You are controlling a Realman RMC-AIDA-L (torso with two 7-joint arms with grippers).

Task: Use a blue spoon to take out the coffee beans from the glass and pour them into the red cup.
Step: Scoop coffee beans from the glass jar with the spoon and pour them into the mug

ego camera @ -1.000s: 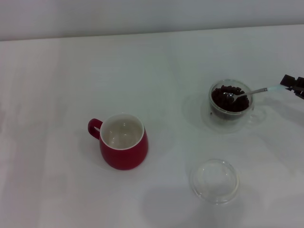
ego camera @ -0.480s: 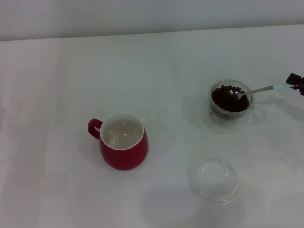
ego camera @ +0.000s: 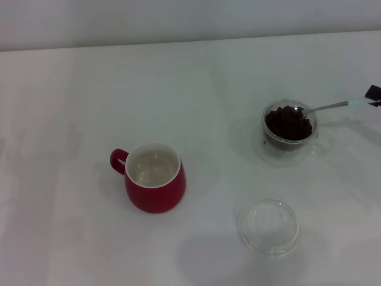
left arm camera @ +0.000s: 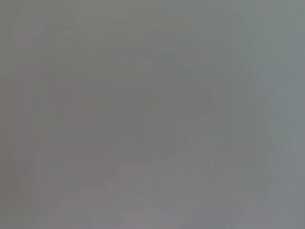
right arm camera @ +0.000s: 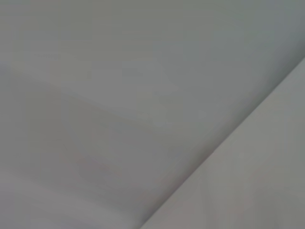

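The glass (ego camera: 290, 128) stands at the right of the white table, full of dark coffee beans (ego camera: 288, 123). The blue spoon (ego camera: 333, 106) reaches in from the right, its metal bowl at the glass's rim over the beans and its pale blue handle held by my right gripper (ego camera: 374, 94) at the frame's right edge. The red cup (ego camera: 155, 177) stands left of centre, its white inside empty and its handle to the left. My left gripper is out of view. Both wrist views show only plain grey.
A shallow clear glass dish (ego camera: 269, 227) lies on the table in front of the glass. The white table (ego camera: 89, 89) ends at a pale wall along the far edge.
My right gripper has drawn back to the right and upward, almost out of the frame. The spoon has lifted with it, its bowl rising from the beans to the glass's rim.
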